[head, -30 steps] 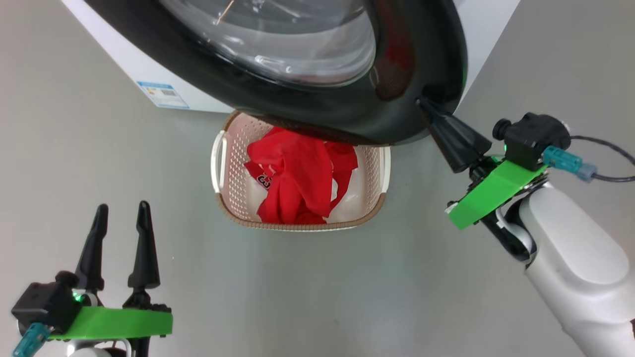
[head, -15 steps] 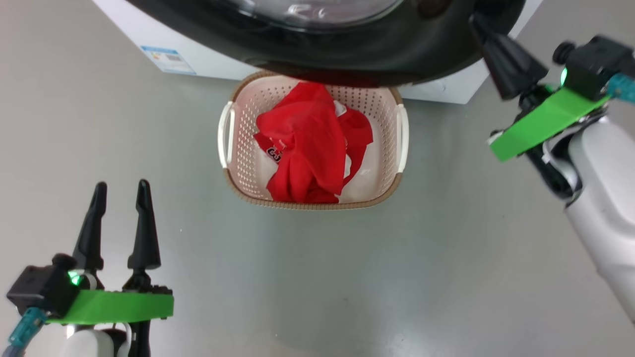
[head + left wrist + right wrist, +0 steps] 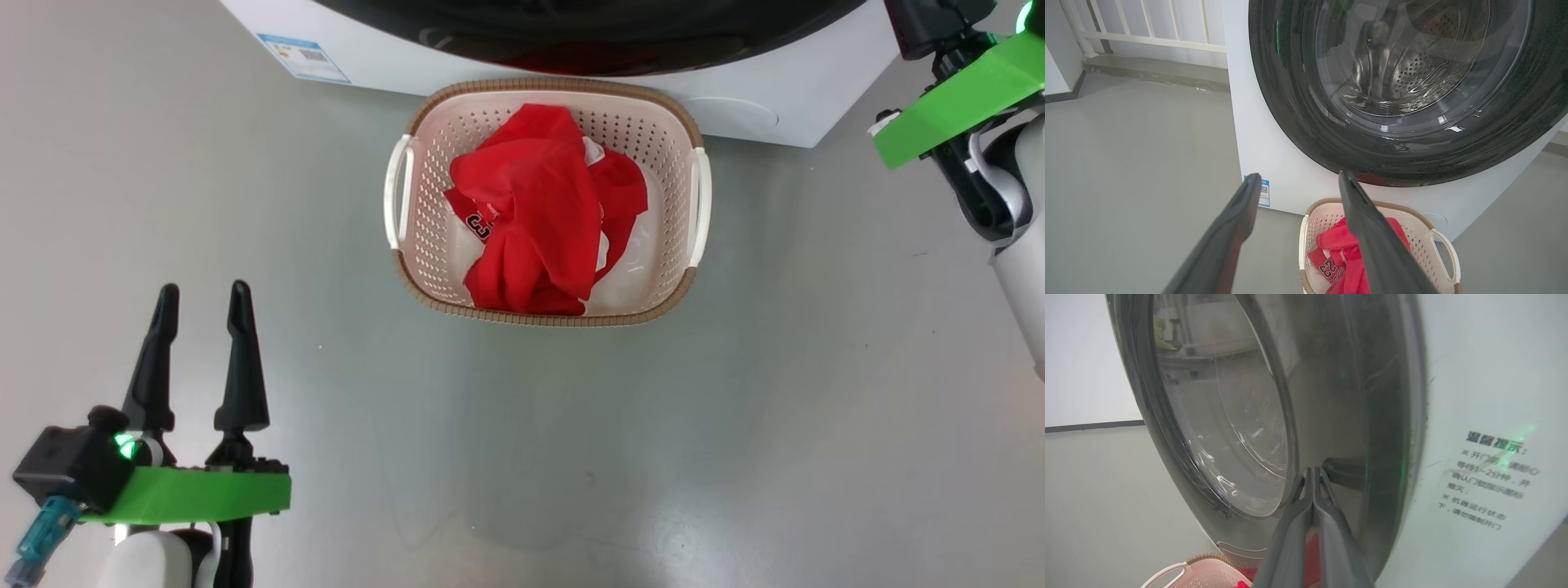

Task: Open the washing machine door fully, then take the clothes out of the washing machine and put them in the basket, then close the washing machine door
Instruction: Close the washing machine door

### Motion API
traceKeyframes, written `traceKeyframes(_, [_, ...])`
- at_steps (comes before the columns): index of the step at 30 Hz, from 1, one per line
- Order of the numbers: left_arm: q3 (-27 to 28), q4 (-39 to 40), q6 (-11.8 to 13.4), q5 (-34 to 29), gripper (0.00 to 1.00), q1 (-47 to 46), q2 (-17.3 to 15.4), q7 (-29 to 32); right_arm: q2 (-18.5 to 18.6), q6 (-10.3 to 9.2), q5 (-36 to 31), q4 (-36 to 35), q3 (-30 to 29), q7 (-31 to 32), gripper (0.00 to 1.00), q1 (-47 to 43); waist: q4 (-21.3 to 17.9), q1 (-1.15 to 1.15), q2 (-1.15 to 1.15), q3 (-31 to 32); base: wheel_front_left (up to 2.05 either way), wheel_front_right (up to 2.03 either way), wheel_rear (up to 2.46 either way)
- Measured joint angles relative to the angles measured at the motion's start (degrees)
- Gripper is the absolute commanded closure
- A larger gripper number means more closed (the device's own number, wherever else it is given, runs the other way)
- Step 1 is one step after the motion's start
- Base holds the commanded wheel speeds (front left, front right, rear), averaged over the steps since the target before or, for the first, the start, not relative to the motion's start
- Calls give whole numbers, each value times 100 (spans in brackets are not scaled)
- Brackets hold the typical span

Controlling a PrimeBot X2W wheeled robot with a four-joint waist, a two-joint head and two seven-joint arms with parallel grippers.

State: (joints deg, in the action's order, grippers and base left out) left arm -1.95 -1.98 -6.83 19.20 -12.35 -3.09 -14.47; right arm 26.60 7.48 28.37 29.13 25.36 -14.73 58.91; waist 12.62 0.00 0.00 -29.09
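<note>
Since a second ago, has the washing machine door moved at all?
Yes. The washing machine door has swung back toward the washing machine: it overhung the far rim of the basket before, and now that whole rim shows in front of it.

Clothes (image 3: 531, 220) in basket (image 3: 427, 241) before washing machine (image 3: 735, 106)

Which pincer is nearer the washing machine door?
Right. The right pincer, shut, is at the rim of the washing machine door; the left pincer hangs open, out to the left of the basket.
</note>
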Motion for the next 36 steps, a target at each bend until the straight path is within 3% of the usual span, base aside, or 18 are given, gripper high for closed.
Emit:
traceKeyframes(22, [27, -125, -8, -48, 0, -1, 43, 0, -179, 38, -105, 421, -215, -1, 100, 26, -74, 0, 0, 254, 0, 0, 0])
traceKeyframes(24, [30, -141, -8, -48, 0, -1, 42, 0, -179, 32, -104, 377, -232, -1, 50, -81, -95, 0, 0, 319, 0, 0, 0])
traceKeyframes(25, [31, -151, -8, -49, 0, 1, 42, 0, -182, 21, -104, 325, -240, -2, 0, -155, -107, 0, 0, 355, 0, 0, 0])
traceKeyframes(36, [67, -298, -49, -98, 0, 184, -78, 0, -435, 15, -98, -426, -595, -2, 0, -1436, -403, 0, 0, 958, 0, 0, 0])
